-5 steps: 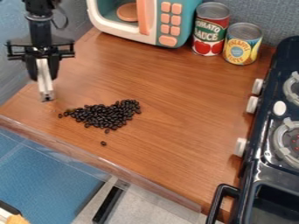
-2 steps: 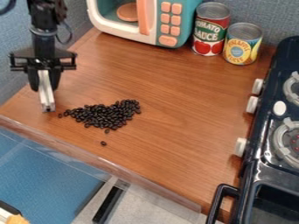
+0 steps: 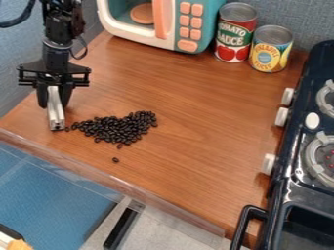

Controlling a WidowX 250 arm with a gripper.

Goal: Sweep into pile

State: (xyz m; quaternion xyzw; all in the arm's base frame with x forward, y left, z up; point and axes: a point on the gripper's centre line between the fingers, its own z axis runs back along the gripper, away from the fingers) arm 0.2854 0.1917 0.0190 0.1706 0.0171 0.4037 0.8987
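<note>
- Brown wood-grain counter (image 3: 196, 122), toy stove (image 3: 297, 171) at view right.
- Gripper (image 3: 54, 103) at view left, clenched on pale bar (image 3: 56, 116), bar near upright.
- Dark beans (image 3: 117, 129) mid-left on counter, just right of bar's lower end; patch's long axis runs rightward, slightly up-view, away from bar.
- Stray bean (image 3: 115, 160) below patch; likely needs its own sweep.
</note>
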